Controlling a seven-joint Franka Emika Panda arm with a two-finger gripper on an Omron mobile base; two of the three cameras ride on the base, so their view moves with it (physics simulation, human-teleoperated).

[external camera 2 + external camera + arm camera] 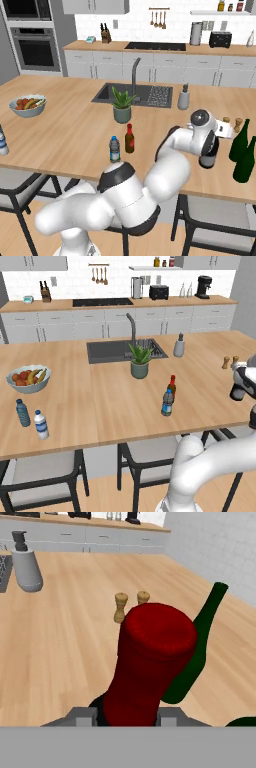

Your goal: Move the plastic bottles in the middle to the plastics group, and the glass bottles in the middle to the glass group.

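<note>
My gripper (127,714) is shut on the tall near-black wine bottle (155,657) just below its red foil neck, which stands upright between the fingers. In the right base view the gripper (210,141) holds this bottle (207,160) low over the counter, just left of two dark green glass bottles (240,142). One green bottle (200,647) stands close behind the red neck. At the middle front of the counter stand the small brown bottle with a red top (172,387) and the clear plastic bottle with a blue label (167,403). Far left stand the blue bottle (22,412) and the white-capped bottle (41,424).
Two wooden shakers (120,607) stand behind the green bottles. A grey soap dispenser (179,346), a potted plant (139,361) and the sink (125,350) lie mid-counter. A fruit bowl (28,378) sits left. Chairs stand under the counter's front edge (125,438).
</note>
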